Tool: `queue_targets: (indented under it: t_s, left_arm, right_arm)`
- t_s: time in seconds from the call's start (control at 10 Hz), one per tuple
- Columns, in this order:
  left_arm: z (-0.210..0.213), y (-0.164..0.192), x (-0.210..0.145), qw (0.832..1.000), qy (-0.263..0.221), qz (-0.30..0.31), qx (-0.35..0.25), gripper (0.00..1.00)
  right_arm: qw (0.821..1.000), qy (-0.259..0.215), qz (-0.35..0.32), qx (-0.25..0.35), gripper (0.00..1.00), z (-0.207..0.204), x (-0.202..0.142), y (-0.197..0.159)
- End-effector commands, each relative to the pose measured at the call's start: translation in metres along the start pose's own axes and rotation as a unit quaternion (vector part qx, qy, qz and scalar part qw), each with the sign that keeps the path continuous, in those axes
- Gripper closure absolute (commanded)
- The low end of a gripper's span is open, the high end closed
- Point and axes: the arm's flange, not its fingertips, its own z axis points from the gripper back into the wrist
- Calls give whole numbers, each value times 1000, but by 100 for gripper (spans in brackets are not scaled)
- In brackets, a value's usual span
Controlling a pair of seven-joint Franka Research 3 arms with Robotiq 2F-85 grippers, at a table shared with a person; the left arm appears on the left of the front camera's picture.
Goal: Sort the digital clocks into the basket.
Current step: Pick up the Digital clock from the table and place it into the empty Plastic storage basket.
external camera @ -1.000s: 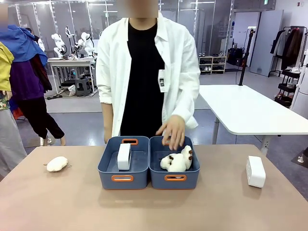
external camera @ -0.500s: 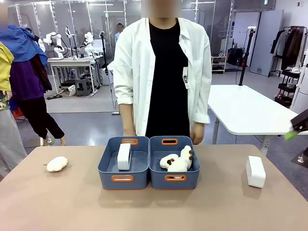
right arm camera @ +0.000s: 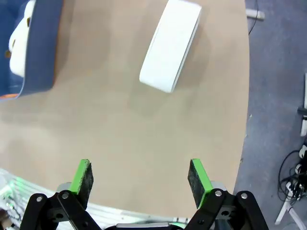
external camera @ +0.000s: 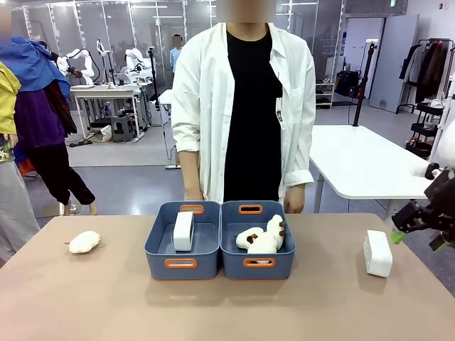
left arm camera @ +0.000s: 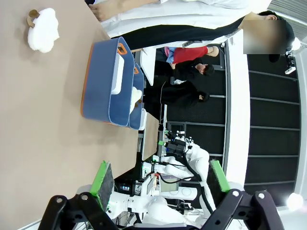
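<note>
One white digital clock point(external camera: 183, 231) stands on edge inside the left slate-blue basket point(external camera: 158, 249). A second digital clock point(external camera: 377, 253) rests on the table at the right, also seen in the right wrist view point(right arm camera: 170, 45). My right gripper point(external camera: 416, 238) hovers open just right of and above that clock, apart from it; its green pads point(right arm camera: 82, 176) stand wide with bare table between them. My left gripper point(left arm camera: 159, 178) is open and empty, far from the basket point(left arm camera: 98, 81) with its clock point(left arm camera: 117, 72).
An identical blue bin point(external camera: 266, 264) beside the basket holds cream-and-brown plush toys point(external camera: 263, 238). Another plush toy point(external camera: 84, 241) lies at the table's left. A person in a white coat point(external camera: 245, 106) stands at the far edge, hands down. The table's right edge point(right arm camera: 247, 96) is close to the second clock.
The person's hand left the right bin and the person straightened up. My right gripper came in from the right and dropped closer to the clock on the table.
</note>
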Motion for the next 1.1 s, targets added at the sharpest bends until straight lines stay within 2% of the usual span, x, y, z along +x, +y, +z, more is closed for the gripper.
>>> queue_targets:
  t_s: [0.0, 0.1, 0.2, 0.4, 0.6, 0.7, 0.9, 1.0]
  left_arm:
    - [3, -4, -4, 1000, 2, -1, -8, 0]
    - [3, -4, -4, 1000, 2, -1, -8, 0]
    - [3, -4, -4, 1000, 2, -1, -8, 0]
    - [3, -4, -4, 1000, 2, -1, -8, 0]
    - [3, -4, -4, 1000, 2, -1, -8, 0]
    - [3, -4, -4, 1000, 2, -1, -8, 0]
    - [3, -4, -4, 1000, 2, -1, -8, 0]
    - [3, -4, -4, 1000, 2, -1, -8, 0]
  right_arm:
    - [999, -23, -31, -2, 0, -18, 1, 5]
    - [999, -29, -29, 3, 0, -15, 4, 5]
    - [1000, -13, -5, -4, 0, -7, 4, 1]
    - [1000, -22, -11, -1, 0, -9, 8, 0]
    - [999, -27, -20, -35, 0, -17, 16, 2]
    - [996, -12, -49, -67, 0, -44, 33, 9]
    - [992, 2, -102, -78, 0, -75, 51, 12]
    - [991, 10, -106, -80, 0, -86, 58, 13]
